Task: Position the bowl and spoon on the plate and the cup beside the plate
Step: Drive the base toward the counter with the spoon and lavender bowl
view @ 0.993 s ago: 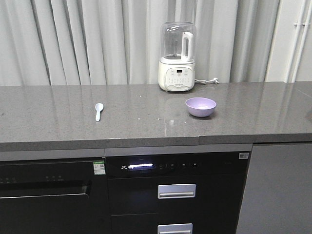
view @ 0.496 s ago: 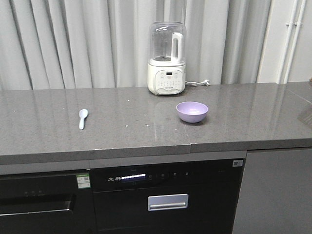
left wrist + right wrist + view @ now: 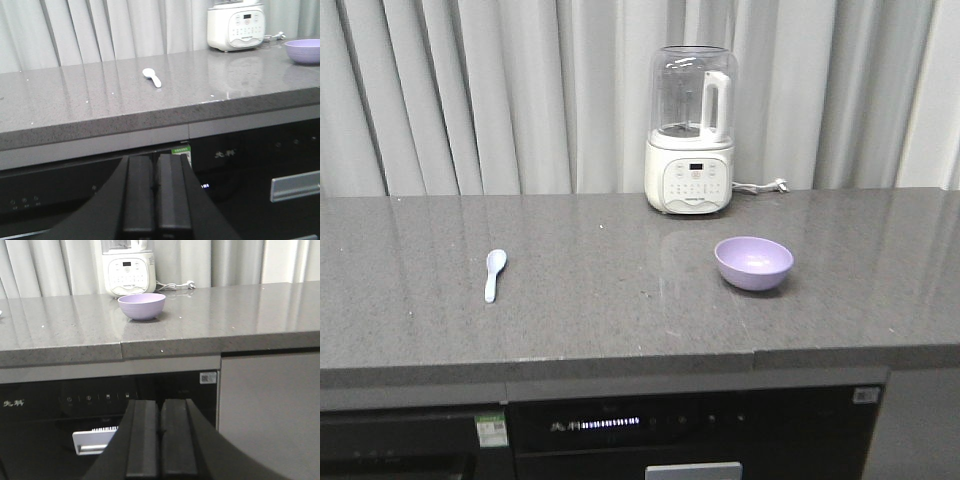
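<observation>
Here, on the countertop (image 3: 620,330), the bowl (image 3: 141,306) is sitting ahead of and below the right gripper (image 3: 160,402), slightly to its left. The spoon (image 3: 152,77) is lying ahead of and below the left gripper (image 3: 156,160), handle pointing back toward it. Both grippers are hanging fully closed, holding nothing. The plate and cup are appearing nowhere.

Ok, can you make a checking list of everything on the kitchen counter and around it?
Surface: grey countertop, few pale specks.
Job's things: spoon lying left; bowl upright right, looks empty; plate and cup not seen.
Clutter: white blender at the back.
Grippers: left gripper and right gripper shut, holding nothing, above counter level.
Cables: blender cord beside the blender.
Surroundings: grey curtains behind; black appliances under the counter.
</observation>
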